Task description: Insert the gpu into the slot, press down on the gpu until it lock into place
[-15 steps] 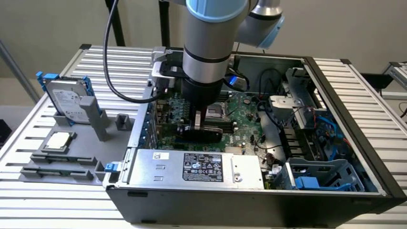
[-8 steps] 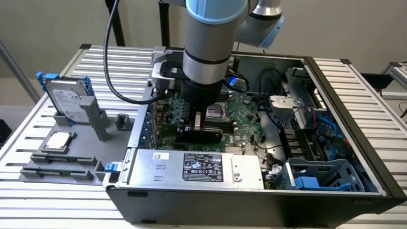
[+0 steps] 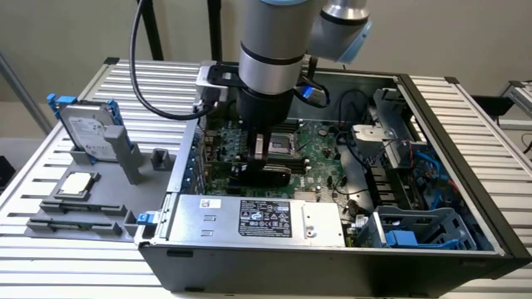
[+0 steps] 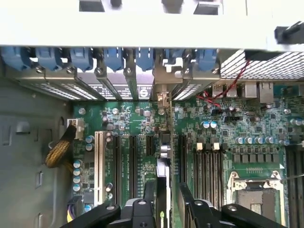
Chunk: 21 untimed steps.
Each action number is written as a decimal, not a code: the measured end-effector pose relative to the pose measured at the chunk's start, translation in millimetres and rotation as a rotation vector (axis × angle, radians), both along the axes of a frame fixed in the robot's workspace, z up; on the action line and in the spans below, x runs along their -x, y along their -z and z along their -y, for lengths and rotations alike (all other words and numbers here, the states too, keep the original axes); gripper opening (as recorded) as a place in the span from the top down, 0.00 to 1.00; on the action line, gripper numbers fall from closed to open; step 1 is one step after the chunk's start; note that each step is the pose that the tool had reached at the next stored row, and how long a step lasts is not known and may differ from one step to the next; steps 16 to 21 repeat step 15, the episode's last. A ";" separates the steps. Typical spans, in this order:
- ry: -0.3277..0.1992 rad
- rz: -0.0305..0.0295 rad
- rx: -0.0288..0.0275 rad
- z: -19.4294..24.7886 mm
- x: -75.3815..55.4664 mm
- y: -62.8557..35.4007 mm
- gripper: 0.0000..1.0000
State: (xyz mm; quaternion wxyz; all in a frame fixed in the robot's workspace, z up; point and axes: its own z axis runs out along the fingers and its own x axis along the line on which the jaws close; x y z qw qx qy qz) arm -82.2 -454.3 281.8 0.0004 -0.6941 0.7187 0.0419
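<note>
**Card standing in the motherboard, end effector part open around its top edge**

The tabletop (image 3: 75, 274) is a ribbed metal surface, and most of it is taken up by an open black case (image 3: 332, 274) lying on its side. The arm (image 3: 270, 50) comes straight down from above into the middle of the case. Inside, the green motherboard (image 3: 320, 140) covers the floor of the case, with a silver power supply (image 3: 258, 218) along the near wall and a blue drive cage (image 3: 415, 230) in the corner toward the exterior view's right.

To the exterior view's left of the case sits a grey fixture (image 3: 83, 212) carrying a hard drive (image 3: 87, 134) standing upright in its blue bracket, and a small silver chip (image 3: 76, 184) lying flat just in front of it.

The end effector (image 3: 268, 163) is down among the expansion slots. In the wrist view its two black fingers (image 4: 142, 209) stand part open around the gpu (image 4: 163, 190), which stands on edge between them, thin and dark with a green edge, running toward the rear brackets of the case. The card sits in line with a slot (image 4: 164, 142) between the black slots on either side; whether it is fully seated I cannot tell. A white slot (image 4: 99, 166) lies well apart from it, near a braided yellow cable (image 4: 59, 149). The empty CPU socket (image 4: 254, 194) is on the other side of the card.
</note>
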 end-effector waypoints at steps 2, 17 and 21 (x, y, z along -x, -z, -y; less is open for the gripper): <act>0.000 0.0001 0.0001 0.0 0.1 -9.0 0.66; -0.001 0.0000 -0.0001 0.0 0.3 -21.8 0.89; -0.001 0.0000 -0.0001 0.0 0.3 -21.8 0.89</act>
